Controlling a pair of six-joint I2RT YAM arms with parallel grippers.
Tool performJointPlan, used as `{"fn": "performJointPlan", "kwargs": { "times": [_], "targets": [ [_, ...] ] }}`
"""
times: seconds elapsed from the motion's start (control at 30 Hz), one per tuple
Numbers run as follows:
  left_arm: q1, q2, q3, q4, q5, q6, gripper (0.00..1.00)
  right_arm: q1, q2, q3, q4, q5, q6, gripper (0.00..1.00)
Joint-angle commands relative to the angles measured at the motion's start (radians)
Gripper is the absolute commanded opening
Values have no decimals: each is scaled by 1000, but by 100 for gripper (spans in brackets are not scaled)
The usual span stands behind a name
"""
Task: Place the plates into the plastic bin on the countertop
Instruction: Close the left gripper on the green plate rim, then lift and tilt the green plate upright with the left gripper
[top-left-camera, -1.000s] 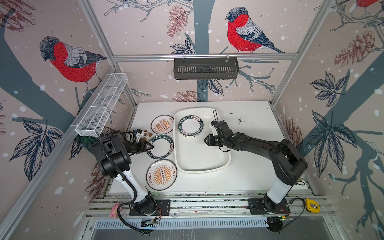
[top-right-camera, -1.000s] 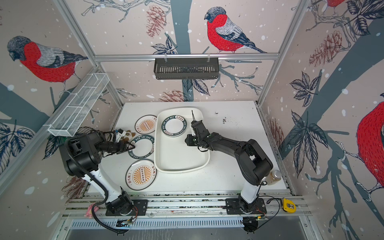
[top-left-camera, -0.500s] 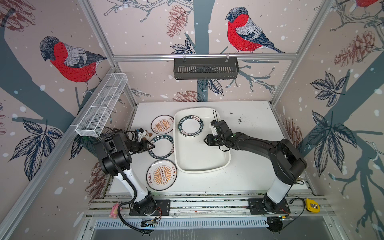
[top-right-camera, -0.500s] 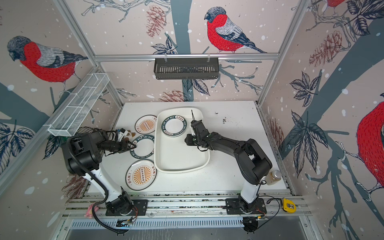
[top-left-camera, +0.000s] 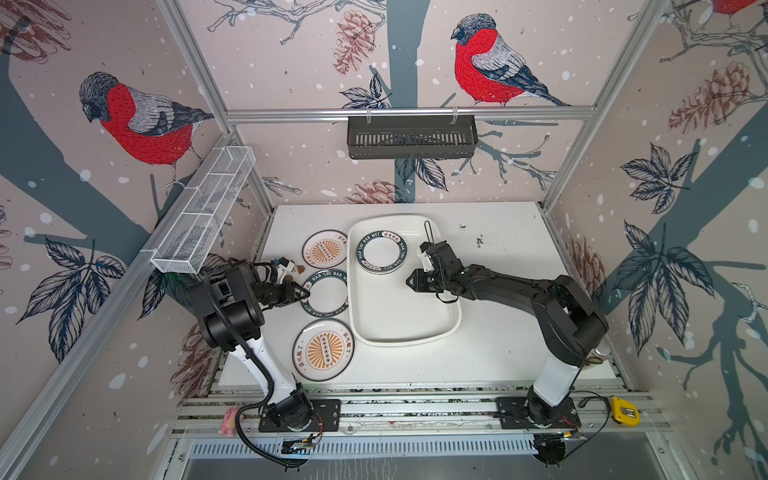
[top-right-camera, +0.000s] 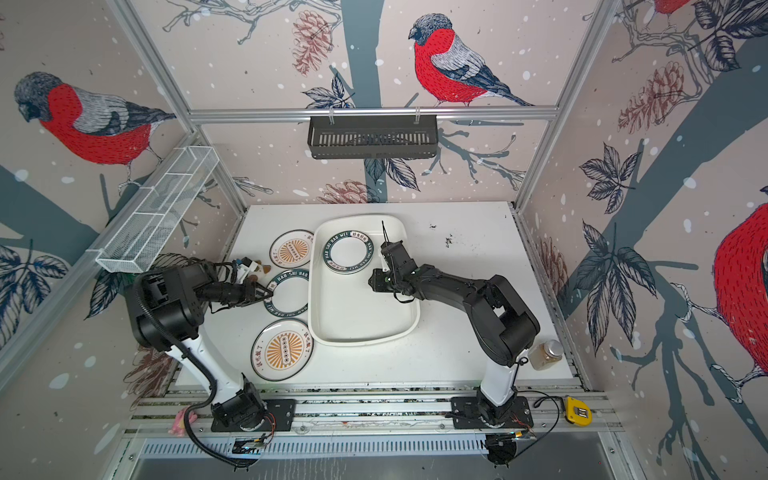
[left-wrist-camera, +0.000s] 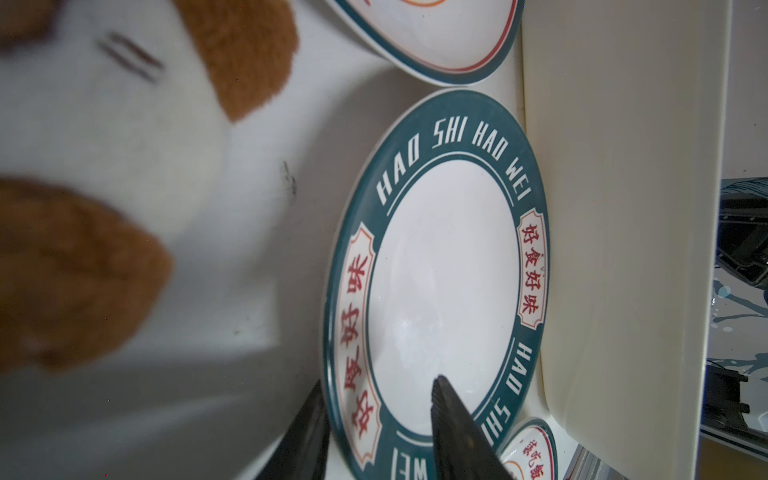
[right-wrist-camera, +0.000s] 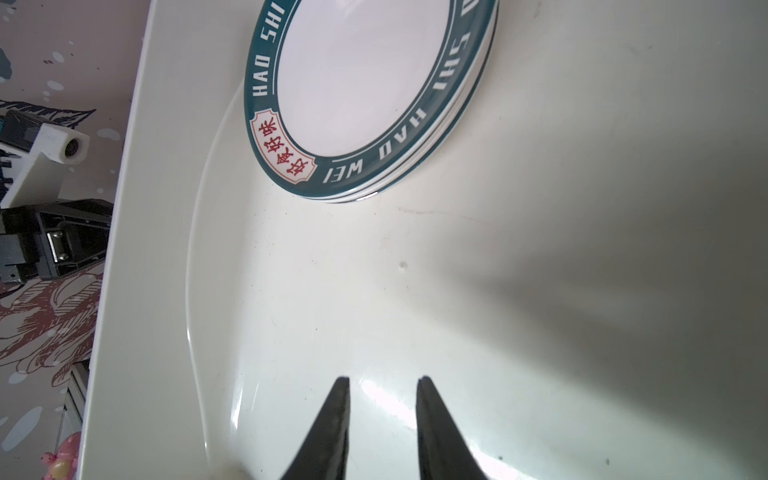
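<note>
**Left pincer astride a plate rim, right pincer empty over the bin**

Inside the plastic bin, toward its far left corner: a stack of green-lettered plates, lying flat, with layered edges plain in the right wrist view.

Outside, on the countertop, just beside the bin's left wall: three more plates in a row. From far to near, a far sunburst plate, a middle green-rimmed plate and a near sunburst plate, all flat.

At the middle plate's left edge: the left gripper, low and tilted. In the left wrist view, one finger over the white well and one outside the rim, with the green band between them. Pinching or merely bracketing: cannot tell.

Over the bin's bare floor, near the stack but apart from it: the right gripper, fingers parted by a narrow gap, nothing between them.

Blurred in the left wrist view: a white-and-brown plush thing. At the countertop's near right corner: a jar.
</note>
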Motion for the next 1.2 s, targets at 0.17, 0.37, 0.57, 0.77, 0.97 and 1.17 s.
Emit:
{"fn": "performJointPlan", "kwargs": {
  "times": [0.17, 0.37, 0.57, 0.77, 0.97, 1.17],
  "targets": [
    [-7, 20, 10, -11, 65, -9, 41, 1, 9, 10, 26, -11, 12, 30],
    [-7, 30, 13, -7, 66, -15, 41, 2, 20, 14, 30, -18, 16, 29],
    [-13, 29, 11, 15, 55, -35, 34, 3, 27, 19, 33, -23, 17, 29],
    [-17, 33, 17, 20, 60, -44, 29, 4, 25, 19, 33, -21, 19, 29],
    [-16, 33, 15, 21, 63, -48, 23, 4, 29, 18, 37, -24, 20, 29],
    [-16, 35, 18, 20, 65, -48, 11, 6, 31, 15, 44, -26, 22, 29]
  ]
}}
